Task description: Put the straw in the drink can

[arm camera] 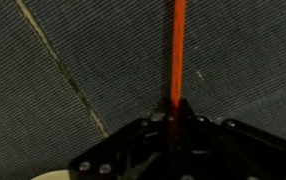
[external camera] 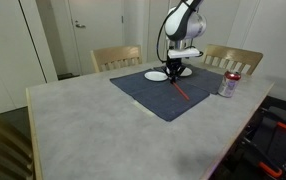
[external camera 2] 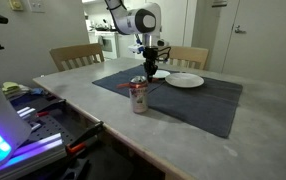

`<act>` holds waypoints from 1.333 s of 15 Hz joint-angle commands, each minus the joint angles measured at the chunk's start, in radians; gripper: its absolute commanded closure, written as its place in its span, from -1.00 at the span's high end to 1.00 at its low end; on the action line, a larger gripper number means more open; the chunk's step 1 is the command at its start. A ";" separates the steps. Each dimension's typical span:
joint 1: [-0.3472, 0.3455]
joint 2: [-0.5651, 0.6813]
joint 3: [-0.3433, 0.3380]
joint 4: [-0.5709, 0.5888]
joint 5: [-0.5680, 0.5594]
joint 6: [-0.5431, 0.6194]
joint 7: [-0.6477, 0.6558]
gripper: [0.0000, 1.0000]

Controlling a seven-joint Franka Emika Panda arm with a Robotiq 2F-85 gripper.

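Note:
The red straw (external camera: 180,88) lies on the dark blue mat (external camera: 143,92), with its far end under my gripper (external camera: 180,70). In the wrist view the straw (arm camera: 178,50) runs straight out from between the gripper's (arm camera: 173,112) fingers, which are closed on its end. The silver and red drink can (external camera: 228,84) stands upright off the mat, near the table edge, well apart from the gripper. In an exterior view the can (external camera 2: 139,97) stands in front of the gripper (external camera 2: 151,72).
A white plate (external camera: 157,75) lies on the mat right beside the gripper; it also shows in an exterior view (external camera 2: 184,80). Wooden chairs (external camera: 116,57) stand behind the table. The grey table (external camera: 83,120) has its edge close to the can.

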 commanded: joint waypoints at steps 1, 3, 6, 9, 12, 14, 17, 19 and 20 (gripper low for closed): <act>0.073 -0.049 -0.062 -0.035 -0.068 0.002 0.108 -0.96; 0.116 -0.060 -0.099 -0.041 -0.116 -0.001 0.189 -0.96; 0.183 -0.089 -0.151 -0.060 -0.200 -0.013 0.340 -0.96; 0.242 -0.125 -0.197 -0.085 -0.313 -0.025 0.520 -0.96; 0.245 -0.154 -0.215 -0.091 -0.408 -0.062 0.672 -0.96; 0.238 -0.183 -0.228 -0.103 -0.468 -0.102 0.776 -0.96; 0.220 -0.229 -0.233 -0.112 -0.554 -0.173 0.917 -0.96; 0.206 -0.259 -0.224 -0.114 -0.611 -0.225 1.003 -0.96; 0.196 -0.274 -0.215 -0.113 -0.634 -0.247 1.041 -0.96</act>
